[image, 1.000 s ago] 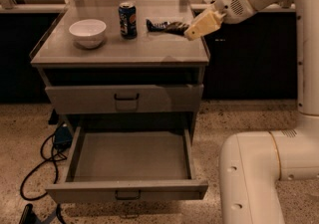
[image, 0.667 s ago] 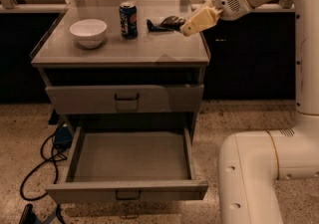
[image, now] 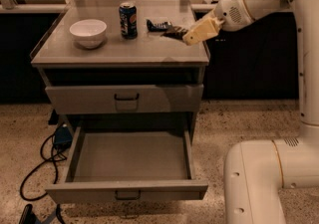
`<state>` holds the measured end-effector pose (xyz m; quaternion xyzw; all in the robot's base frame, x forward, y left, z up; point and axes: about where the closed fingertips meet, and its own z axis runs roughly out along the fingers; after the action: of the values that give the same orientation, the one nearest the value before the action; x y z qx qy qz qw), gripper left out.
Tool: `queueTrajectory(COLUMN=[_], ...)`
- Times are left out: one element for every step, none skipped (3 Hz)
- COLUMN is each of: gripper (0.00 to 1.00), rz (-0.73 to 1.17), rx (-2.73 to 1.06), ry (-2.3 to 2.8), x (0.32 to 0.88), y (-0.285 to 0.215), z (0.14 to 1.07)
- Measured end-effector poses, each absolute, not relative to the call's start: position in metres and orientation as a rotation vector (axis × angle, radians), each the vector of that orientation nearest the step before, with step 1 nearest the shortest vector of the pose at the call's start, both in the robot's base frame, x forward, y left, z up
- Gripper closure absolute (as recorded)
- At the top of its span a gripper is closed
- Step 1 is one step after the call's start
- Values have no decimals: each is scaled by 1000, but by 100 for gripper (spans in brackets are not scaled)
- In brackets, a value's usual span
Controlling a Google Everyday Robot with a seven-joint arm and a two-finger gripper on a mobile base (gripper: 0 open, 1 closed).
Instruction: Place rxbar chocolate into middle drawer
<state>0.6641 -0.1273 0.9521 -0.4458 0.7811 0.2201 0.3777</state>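
The rxbar chocolate point(image: 174, 32) is a small dark crumpled wrapper held in my gripper above the right rear of the cabinet top. My gripper point(image: 185, 35) reaches in from the right, and its tip is right at the bar's right end, gripping it. The middle drawer point(image: 127, 188) is pulled wide open below, and its grey inside is bare. The handled drawer above it point(image: 124, 99) is closed.
A flatter dark packet with light print point(image: 157, 24) lies just left of the bar. A blue soda can point(image: 128, 20) and a white bowl point(image: 88, 32) stand further left on the top. My white base point(image: 269, 178) stands right of the open drawer. Cables point(image: 42, 161) lie on the floor at left.
My gripper has stayed at the bar's right end, first lifting a little and then dipping slightly lower. The bar has moved with my gripper; the packet, can, bowl and drawers have not moved.
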Motion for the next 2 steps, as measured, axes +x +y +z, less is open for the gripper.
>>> queueTrajectory(gripper=[100, 100], rz=[723, 749], rx=[-1101, -1116], ry=[2105, 2043], x=[623, 608], y=[-126, -108], z=[892, 902])
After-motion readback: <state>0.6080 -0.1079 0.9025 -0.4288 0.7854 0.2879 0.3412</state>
